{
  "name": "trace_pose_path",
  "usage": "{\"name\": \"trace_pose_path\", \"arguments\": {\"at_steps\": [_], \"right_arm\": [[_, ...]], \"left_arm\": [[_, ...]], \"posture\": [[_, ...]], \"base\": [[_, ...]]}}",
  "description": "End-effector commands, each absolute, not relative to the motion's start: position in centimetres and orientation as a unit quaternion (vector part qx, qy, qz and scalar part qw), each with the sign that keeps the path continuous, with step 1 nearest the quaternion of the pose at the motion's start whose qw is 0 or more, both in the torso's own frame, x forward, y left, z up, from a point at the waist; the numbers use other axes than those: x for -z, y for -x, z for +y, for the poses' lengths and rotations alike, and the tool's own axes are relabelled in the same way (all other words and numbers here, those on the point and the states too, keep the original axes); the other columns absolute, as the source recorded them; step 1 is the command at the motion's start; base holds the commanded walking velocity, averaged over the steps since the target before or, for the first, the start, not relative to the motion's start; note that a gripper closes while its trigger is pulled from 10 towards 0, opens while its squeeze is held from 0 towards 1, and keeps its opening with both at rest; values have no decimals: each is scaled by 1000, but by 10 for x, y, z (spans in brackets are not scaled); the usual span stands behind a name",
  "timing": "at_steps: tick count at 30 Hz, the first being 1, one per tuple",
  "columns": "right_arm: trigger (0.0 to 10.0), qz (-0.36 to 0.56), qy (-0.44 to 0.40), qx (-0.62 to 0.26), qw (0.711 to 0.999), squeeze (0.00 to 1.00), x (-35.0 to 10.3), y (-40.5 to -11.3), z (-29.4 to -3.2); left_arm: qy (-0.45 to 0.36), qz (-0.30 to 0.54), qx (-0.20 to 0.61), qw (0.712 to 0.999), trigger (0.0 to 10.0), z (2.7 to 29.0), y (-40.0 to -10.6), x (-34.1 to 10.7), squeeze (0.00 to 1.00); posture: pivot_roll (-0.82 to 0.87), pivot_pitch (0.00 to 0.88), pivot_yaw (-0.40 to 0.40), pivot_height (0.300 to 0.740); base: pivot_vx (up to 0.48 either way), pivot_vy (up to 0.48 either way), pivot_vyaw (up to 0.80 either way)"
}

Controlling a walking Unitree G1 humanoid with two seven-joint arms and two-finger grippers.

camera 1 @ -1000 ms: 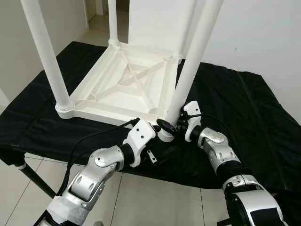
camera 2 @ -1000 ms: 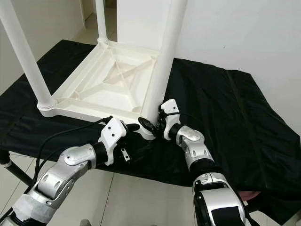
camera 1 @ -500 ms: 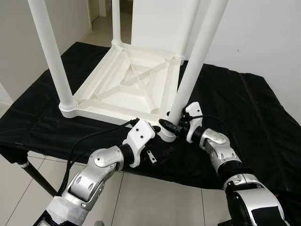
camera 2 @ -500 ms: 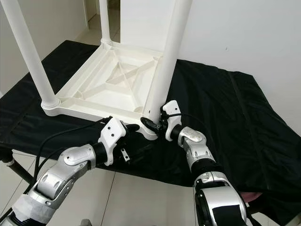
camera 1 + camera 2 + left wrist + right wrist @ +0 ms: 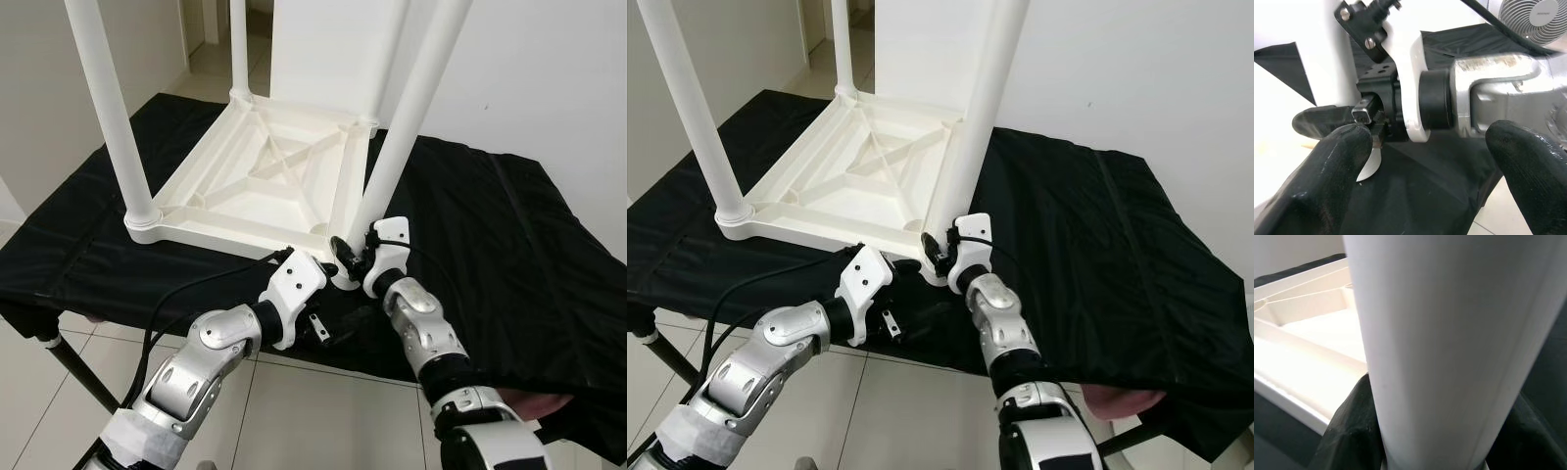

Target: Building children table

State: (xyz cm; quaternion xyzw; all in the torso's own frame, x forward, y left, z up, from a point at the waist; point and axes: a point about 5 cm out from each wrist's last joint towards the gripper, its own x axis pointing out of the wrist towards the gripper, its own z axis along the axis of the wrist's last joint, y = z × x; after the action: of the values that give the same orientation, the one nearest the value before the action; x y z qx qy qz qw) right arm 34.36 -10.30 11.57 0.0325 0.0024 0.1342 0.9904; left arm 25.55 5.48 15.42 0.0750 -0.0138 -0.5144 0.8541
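Observation:
A white plastic children's table (image 5: pixel 265 176) lies upside down on a black cloth, its legs pointing up. My right gripper (image 5: pixel 345 257) is shut on the base of the near right leg (image 5: pixel 402 137), where the leg enters its corner socket. In the right wrist view that leg (image 5: pixel 1449 342) stands between the black fingers (image 5: pixel 1347 431). My left gripper (image 5: pixel 338 313) is open just below the same corner, at the cloth's front edge. In the left wrist view its fingertips (image 5: pixel 1327 176) stand wide apart, with the right wrist beyond them.
The black cloth (image 5: pixel 490 235) covers a low stand and hangs over its front edge. The near left leg (image 5: pixel 113 117) and a far leg (image 5: pixel 237 49) rise high. A white wall stands behind, and tiled floor (image 5: pixel 59 431) lies below. A fan (image 5: pixel 1537 19) stands nearby.
My right forearm has swung in to the left and now rises more steeply under the corner; its gripper stays on the leg base. The left arm has hardly moved. The camera shifted slightly.

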Motion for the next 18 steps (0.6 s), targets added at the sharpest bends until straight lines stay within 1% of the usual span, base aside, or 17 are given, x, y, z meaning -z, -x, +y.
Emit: {"name": "trace_pose_path", "arguments": {"at_steps": [1, 5, 6, 8, 9, 14, 15, 18], "right_arm": [[10000, 32, -33, -52, 998, 0, -101, -334, -113], [10000, 30, -40, -18, 999, 0, -102, -328, -109], [10000, 32, -50, -11, 998, 0, -103, -323, -102], [10000, 32, -50, -11, 998, 0, -103, -323, -102], [10000, 32, -51, -21, 998, 0, -104, -321, -97], [10000, 28, -47, -22, 998, 0, -107, -322, -99], [10000, 25, -49, -20, 998, 1000, -109, -323, -103], [10000, 25, -49, -20, 998, 1000, -109, -323, -103]], "left_arm": [[-82, -15, 526, 847, 10000, 55, -258, -155, 0], [-81, -17, 524, 848, 10000, 56, -259, -156, 0], [-80, -18, 523, 848, 10000, 56, -260, -157, 0], [-80, -18, 523, 848, 10000, 56, -260, -157, 0], [-80, -18, 523, 849, 10000, 55, -260, -157, 0], [-78, -19, 526, 847, 10000, 54, -260, -156, 0], [-78, -20, 528, 846, 10000, 52, -259, -156, 0], [-78, -20, 528, 846, 10000, 52, -259, -156, 0]], "posture": [[-30, 0, -82, 740], [-30, 0, -83, 740], [-31, 0, -83, 740], [-31, 0, -83, 740], [-35, 0, -81, 740], [-42, 0, -79, 740], [-40, 0, -82, 740], [-40, 0, -82, 740]], "base": [[0, 0, 0], [0, 0, 0], [0, 0, 0], [0, 0, 0], [0, 0, 0], [0, 0, 0], [0, 0, 0], [0, 0, 0]]}}
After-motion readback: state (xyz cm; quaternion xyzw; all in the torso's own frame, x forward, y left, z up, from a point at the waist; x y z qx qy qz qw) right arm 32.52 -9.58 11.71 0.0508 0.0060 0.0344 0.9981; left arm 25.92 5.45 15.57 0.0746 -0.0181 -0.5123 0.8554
